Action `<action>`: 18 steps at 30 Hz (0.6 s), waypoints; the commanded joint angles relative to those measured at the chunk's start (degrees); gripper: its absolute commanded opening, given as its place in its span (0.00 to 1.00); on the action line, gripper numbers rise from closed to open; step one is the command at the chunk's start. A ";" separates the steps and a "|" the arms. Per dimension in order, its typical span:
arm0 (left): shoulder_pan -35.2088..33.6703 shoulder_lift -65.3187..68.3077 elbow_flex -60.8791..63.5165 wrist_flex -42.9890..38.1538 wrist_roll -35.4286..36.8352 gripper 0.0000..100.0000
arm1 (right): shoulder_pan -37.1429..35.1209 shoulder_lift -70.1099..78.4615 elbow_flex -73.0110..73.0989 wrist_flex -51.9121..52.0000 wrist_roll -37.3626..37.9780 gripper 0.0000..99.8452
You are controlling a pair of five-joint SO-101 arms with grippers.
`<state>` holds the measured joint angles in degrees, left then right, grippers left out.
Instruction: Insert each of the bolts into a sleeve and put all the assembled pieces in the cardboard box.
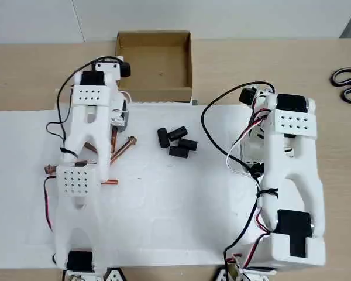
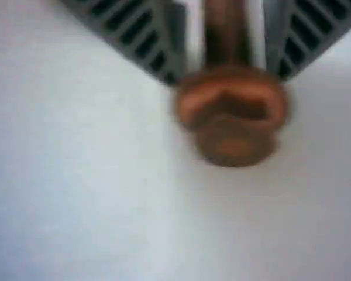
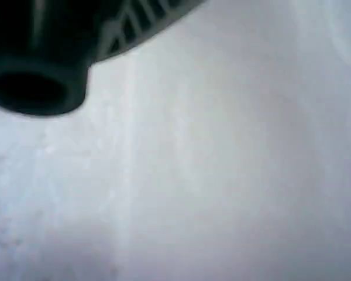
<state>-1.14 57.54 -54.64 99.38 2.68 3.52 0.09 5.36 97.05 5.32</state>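
The left pincer (image 2: 222,64) is slightly open. Its ribbed fingers (image 2: 146,35) stand either side of a copper bolt (image 2: 231,114), with a thin gap on each side of the shaft, so it straddles the bolt without clamping it. The bolt's flanged head pokes out past the fingertips, just above the white sheet (image 1: 164,205) on the left of the desk (image 1: 23,70). The other bolts (image 1: 124,147) lie scattered near that arm.

The right pincer (image 3: 47,35) appears to be closed on a black sleeve (image 3: 38,88) on the right side of the sheet, with the sleeve's open bore facing outward. Four loose sleeves (image 1: 176,142) sit bunched at the middle of the sheet, some of them touching. The cardboard box (image 1: 154,92) stands open at the far edge, and scissors (image 1: 346,82) lie at the far right.

The bolt looks like a small, stiff, light metal part that squeezing won't hurt. Its round, smooth shaft could roll or twist between the fingers. The best hold is probably on the shaft close behind the head, leaving the long free end for threading. The flange would then stop it sliding through.

The sleeve is probably hard plastic or rubber and also light. It should be gripped across the middle of its body, with both ends clear of the fingers. Too hard a squeeze might pinch the bore. The fit looks snug, so the two axes need to line up closely.
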 commanded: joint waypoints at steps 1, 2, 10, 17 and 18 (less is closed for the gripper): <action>0.00 0.35 -0.13 0.88 0.09 0.01 | 0.31 -2.77 -0.18 -0.40 -0.62 0.01; -0.26 0.44 0.04 0.88 0.35 0.01 | 0.31 -2.77 -0.18 -0.40 -0.62 0.01; -1.32 -0.09 1.01 0.97 0.53 0.00 | 0.31 -3.12 -0.18 0.04 -0.79 0.01; 0.09 -13.80 5.32 1.23 0.53 0.00 | -0.04 -3.74 -0.44 0.22 -0.79 0.00; 0.53 -17.41 6.73 1.23 0.53 0.00 | -0.48 -4.62 -0.44 0.40 -0.79 0.00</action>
<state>-1.05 51.47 -49.63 99.03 2.95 3.52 -0.26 5.45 97.05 5.32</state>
